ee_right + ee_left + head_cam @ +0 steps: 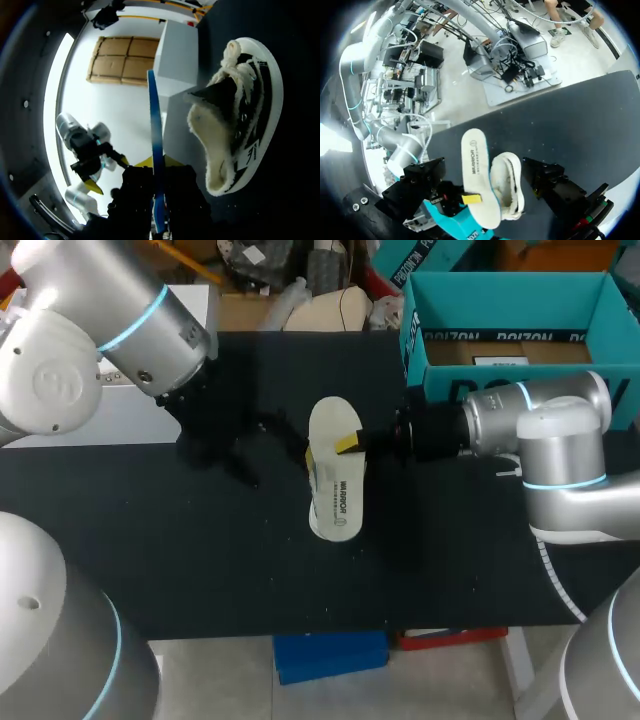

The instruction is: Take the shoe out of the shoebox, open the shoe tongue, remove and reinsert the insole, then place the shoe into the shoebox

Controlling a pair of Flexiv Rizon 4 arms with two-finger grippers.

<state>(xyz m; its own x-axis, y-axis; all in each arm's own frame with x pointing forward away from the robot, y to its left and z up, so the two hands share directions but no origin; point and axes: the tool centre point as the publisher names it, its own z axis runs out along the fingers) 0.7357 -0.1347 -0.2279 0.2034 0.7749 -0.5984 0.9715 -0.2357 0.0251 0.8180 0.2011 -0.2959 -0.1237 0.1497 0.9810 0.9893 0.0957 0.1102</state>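
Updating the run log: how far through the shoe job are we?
Done: the shoe is out of the shoebox and lying on the table, and the insole is out. In hand: the right gripper is shut on the insole, beside the shoe. To do: reinsert the insole, then put the shoe back in the open shoebox.

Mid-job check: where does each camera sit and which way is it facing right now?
Head: above and behind the robot, looking down on the table; both arms enter from the sides.
Left wrist: on the left arm, facing the shoe and insole; the right arm shows beyond.
Right wrist: looks along the right gripper, shut on the edge-on insole; left gripper open beyond.
Shared: all three show shoe and insole.
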